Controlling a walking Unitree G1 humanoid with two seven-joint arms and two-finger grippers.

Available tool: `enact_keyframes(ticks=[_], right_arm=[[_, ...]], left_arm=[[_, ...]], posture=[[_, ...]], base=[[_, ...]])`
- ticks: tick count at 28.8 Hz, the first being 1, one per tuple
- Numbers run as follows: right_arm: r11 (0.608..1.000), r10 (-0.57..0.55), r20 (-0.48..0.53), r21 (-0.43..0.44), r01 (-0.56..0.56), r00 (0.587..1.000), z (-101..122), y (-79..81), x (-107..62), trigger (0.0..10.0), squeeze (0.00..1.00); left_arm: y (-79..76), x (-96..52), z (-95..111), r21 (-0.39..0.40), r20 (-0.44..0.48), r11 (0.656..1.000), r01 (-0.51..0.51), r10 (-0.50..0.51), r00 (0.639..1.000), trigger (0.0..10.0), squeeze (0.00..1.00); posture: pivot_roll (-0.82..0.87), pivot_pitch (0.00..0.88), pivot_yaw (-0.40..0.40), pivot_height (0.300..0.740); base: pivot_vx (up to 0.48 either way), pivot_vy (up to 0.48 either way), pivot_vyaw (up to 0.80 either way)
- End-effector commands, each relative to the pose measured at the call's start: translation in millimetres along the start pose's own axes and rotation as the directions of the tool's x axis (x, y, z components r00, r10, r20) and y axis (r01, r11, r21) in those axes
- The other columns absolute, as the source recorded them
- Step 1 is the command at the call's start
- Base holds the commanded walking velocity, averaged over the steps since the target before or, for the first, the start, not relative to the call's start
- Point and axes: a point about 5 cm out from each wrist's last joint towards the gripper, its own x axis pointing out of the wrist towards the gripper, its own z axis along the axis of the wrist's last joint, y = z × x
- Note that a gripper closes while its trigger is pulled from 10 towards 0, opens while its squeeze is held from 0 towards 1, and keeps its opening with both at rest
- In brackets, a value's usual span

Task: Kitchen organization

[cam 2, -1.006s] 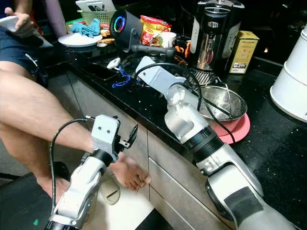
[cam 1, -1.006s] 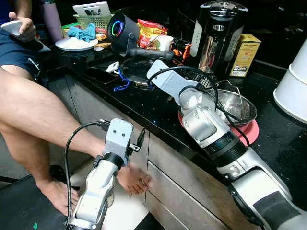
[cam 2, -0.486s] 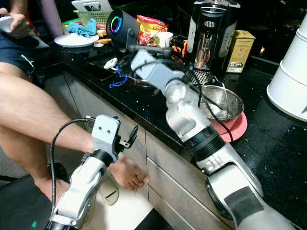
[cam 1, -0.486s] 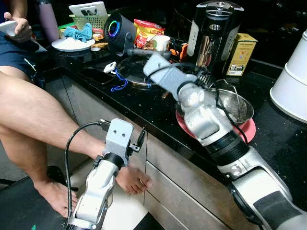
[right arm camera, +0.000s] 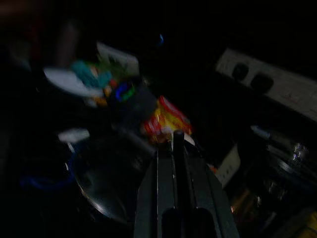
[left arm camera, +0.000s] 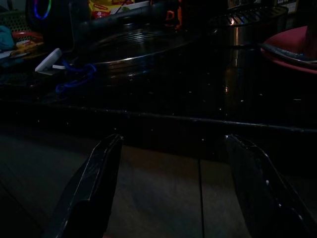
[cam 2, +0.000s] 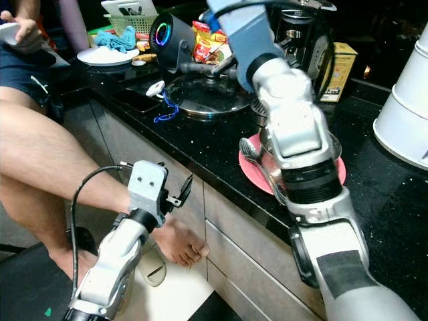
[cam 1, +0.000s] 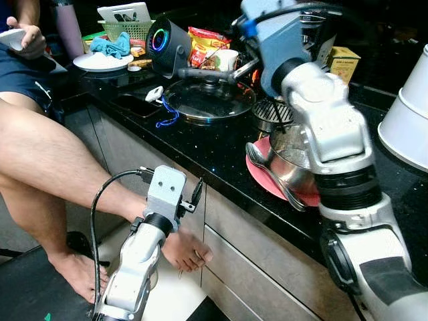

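Bowl [cam 1: 294,164] location needed.
> Steel bowl is seen on a pink plate [cam 1: 262,180] near the front edge of the black countertop [cam 1: 200,144]. A spoon [cam 1: 257,157] is laid on the plate's left side, touching the bowl's wall.

Right gripper [right arm camera: 177,136]?
> It is raised above the counter, well apart from the bowl, over the back clutter by the snack packet [cam 1: 208,43] and mug [cam 1: 229,60]. Its fingers are seen pressed together in the wrist view, with nothing made out between them. That view is dark and blurred.

Left gripper [left arm camera: 168,139]?
> It is held low, in front of the cabinet drawers below the counter edge. Fingers [left arm camera: 101,163] are spread apart, nothing gripped.

Anything else noted?
> A glass lid [cam 1: 209,100] is seen lying left of the plate, and the coffee machine's slatted drip tray just behind the plate. A white tub [cam 1: 408,114] is on the far right. A person's bare leg [cam 1: 60,160] is seen to the left of the cabinet.
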Motion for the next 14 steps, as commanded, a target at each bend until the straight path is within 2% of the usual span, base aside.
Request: enact_keyframes(ticks=[1,2,4,6,7,8,9,10,11,12,13,14], right_arm=[[0.997,0.035,0.126,0.059,-0.043,0.991,21.0,-4.1,-6.1,0.0,0.00],[0.997,0.035,0.126,0.059,-0.043,0.991,21.0,-4.1,-6.1,0.0,0.00],[0.978,0.072,0.271,0.171,-0.122,0.960,35.6,-6.9,-16.5,0.0,0.00],[0.978,0.072,0.271,0.171,-0.122,0.960,35.6,-6.9,-16.5,0.0,0.00],[0.959,0.077,0.340,0.232,-0.163,0.937,41.2,-8.5,-21.3,0.0,0.00],[0.934,0.071,0.401,0.294,-0.202,0.913,45.8,-11.1,-26.1,1.9,0.00],[0.934,0.071,0.401,0.294,-0.202,0.913,45.8,-11.1,-26.1,1.9,0.00],[0.895,0.078,0.448,0.362,-0.261,0.890,47.6,-12.4,-30.2,3.1,0.00],[0.863,0.069,0.495,0.407,-0.301,0.866,47.3,-14.6,-35.5,6.8,0.00],[0.835,0.060,0.516,0.442,-0.326,0.854,44.7,-16.1,-39.0,10.0,0.00],[0.835,0.060,0.516,0.442,-0.326,0.854,44.7,-16.1,-39.0,10.0,0.00],[0.814,0.043,0.526,0.475,-0.335,0.850,41.4,-17.3,-41.0,10.0,0.00]], left_arm=[[-1.1,-1.0,-1.0,-0.006,-0.005,1.000,0.007,-0.007,1.000,10.0,0.00],[-1.1,-1.0,-1.0,-0.006,-0.005,1.000,0.007,-0.007,1.000,10.0,0.00],[-1.0,-1.4,-1.0,-0.006,-0.005,1.000,0.008,-0.008,1.000,10.0,0.00],[-1.0,-1.4,-1.0,-0.006,-0.005,1.000,0.008,-0.008,1.000,10.0,0.00],[-0.9,-1.7,-0.9,-0.006,-0.005,1.000,0.009,-0.009,1.000,10.0,0.00],[-0.8,-1.9,-0.9,-0.006,-0.005,1.000,0.010,-0.011,1.000,10.0,0.00],[-0.8,-1.9,-0.9,-0.006,-0.005,1.000,0.010,-0.011,1.000,10.0,0.00],[-0.6,-2.1,-0.7,-0.006,-0.004,1.000,0.012,-0.012,1.000,10.0,0.00],[-0.4,-2.3,-0.5,-0.005,-0.003,1.000,0.013,-0.014,1.000,10.0,0.00],[-0.1,-2.5,-0.3,-0.005,-0.002,1.000,0.015,-0.015,1.000,10.0,0.00],[-0.1,-2.5,-0.3,-0.005,-0.002,1.000,0.015,-0.015,1.000,10.0,0.00],[0.1,-2.6,-0.1,-0.004,-0.001,1.000,0.016,-0.016,1.000,10.0,0.00]], posture=[[-0.05,0.000,-0.037,0.740],[-0.05,0.000,-0.037,0.740],[-0.05,0.000,-0.035,0.740],[-0.05,0.000,-0.035,0.740],[-0.05,0.000,-0.034,0.740],[-0.05,0.000,-0.033,0.740],[-0.05,0.000,-0.033,0.740],[-0.05,0.000,-0.031,0.740],[-0.05,0.000,-0.029,0.740],[-0.05,0.000,-0.027,0.740],[-0.05,0.000,-0.027,0.740],[-0.05,0.000,-0.025,0.740]], base=[[0.000,0.000,0.00],[0.000,0.000,0.00],[0.000,0.000,0.00],[0.000,0.000,0.00],[0.000,0.000,0.00],[0.000,0.000,0.00],[0.000,0.000,0.00],[0.000,0.000,0.00],[0.000,0.000,0.00],[0.000,0.000,0.00],[0.000,0.000,0.00],[0.000,0.000,0.00]])
